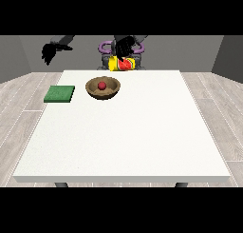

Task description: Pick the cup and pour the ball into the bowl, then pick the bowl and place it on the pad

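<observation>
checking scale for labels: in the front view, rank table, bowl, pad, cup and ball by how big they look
1. table
2. bowl and pad: look about alike, so no ranking between them
3. cup, partly hidden by the hand at the view's right and farther back, so unsure
4. ball, in the bowl

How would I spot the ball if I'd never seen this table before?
Start at the large white table and look to its far left part, where a brown bowl sits right of a green pad. The ball lies inside that bowl: small, round, and red.
</observation>
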Robot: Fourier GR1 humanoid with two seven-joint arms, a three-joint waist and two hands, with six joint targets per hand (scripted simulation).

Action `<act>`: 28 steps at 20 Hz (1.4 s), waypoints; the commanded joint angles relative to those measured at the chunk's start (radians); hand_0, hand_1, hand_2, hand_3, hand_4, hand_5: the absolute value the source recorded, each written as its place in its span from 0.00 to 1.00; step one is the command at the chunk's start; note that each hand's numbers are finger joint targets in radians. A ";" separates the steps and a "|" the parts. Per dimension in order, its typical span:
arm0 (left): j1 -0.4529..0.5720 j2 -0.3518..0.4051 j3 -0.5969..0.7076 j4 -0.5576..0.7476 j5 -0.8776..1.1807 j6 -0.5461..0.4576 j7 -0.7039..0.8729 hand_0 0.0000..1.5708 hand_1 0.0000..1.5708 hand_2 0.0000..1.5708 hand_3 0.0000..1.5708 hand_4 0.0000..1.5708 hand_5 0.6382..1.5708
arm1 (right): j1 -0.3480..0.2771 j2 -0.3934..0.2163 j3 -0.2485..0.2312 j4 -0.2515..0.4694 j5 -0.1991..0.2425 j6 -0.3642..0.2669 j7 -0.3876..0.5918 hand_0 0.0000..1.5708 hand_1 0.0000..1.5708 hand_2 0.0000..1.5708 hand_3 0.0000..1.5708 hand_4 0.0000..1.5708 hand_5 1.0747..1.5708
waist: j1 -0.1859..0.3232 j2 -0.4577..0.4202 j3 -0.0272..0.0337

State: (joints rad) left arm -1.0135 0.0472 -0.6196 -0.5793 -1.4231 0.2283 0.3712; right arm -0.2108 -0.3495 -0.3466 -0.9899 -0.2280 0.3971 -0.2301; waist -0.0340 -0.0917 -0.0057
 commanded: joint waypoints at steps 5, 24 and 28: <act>0.208 -0.045 0.421 -0.196 0.495 0.285 -0.033 0.57 0.57 0.54 0.30 0.80 0.86 | 0.028 0.044 -0.001 -0.034 0.005 -0.058 -0.007 0.00 0.00 0.00 0.00 0.16 0.99 | 0.057 0.058 -0.0161; 0.573 0.013 0.552 -0.558 1.335 -0.072 -0.587 0.00 0.00 0.00 0.00 0.00 0.99 | -0.081 0.346 0.139 0.001 0.126 -0.451 -0.105 0.00 0.00 0.00 0.00 0.20 1.00 | 0.141 0.176 0.0058; 0.575 0.050 0.571 -0.613 1.330 -0.101 -0.612 0.00 0.00 0.00 0.00 0.00 0.99 | -0.217 0.266 0.040 0.161 0.074 -0.402 -0.159 0.00 0.00 0.00 0.00 0.17 0.99 | 0.163 0.245 0.0062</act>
State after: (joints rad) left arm -0.4351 0.0682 -0.0681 -1.1507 -0.1090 0.1732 -0.2464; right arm -0.3642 -0.0697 -0.2767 -0.9345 -0.1368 0.0088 -0.3230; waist 0.1183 0.1269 -0.0007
